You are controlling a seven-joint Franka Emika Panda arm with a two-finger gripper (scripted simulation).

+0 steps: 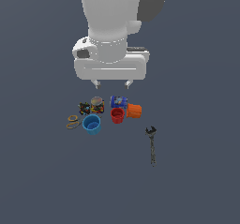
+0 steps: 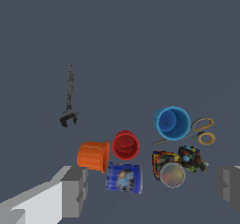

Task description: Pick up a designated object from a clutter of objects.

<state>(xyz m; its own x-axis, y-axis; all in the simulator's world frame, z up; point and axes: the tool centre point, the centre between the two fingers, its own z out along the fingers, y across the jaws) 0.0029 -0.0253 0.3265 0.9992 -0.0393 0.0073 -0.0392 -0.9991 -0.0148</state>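
— Where did the bright blue tapered plastic cup (image 1: pixel 92 124) sit?
— Upright on the table (image 1: pixel 197 181), below the raised tool (image 1: pixel 112 83), touching yellow-handled scissors (image 1: pixel 72 122).
— And the tool?
— Released, fingers spread, empty. Both views showed the cup's (image 2: pixel 171 123) hollow inside.

Bright blue cup (image 1: pixel 92 124); red cup (image 1: pixel 117 115); orange cup (image 1: pixel 134 110); blue printed can (image 1: pixel 118 101); multicoloured speckled tins (image 1: pixel 97 105); yellow-handled scissors (image 1: pixel 72 121); dark grey wrench (image 1: pixel 151 144); white gripper (image 1: pixel 111 84); slate-grey floor (image 1: pixel 197 171).
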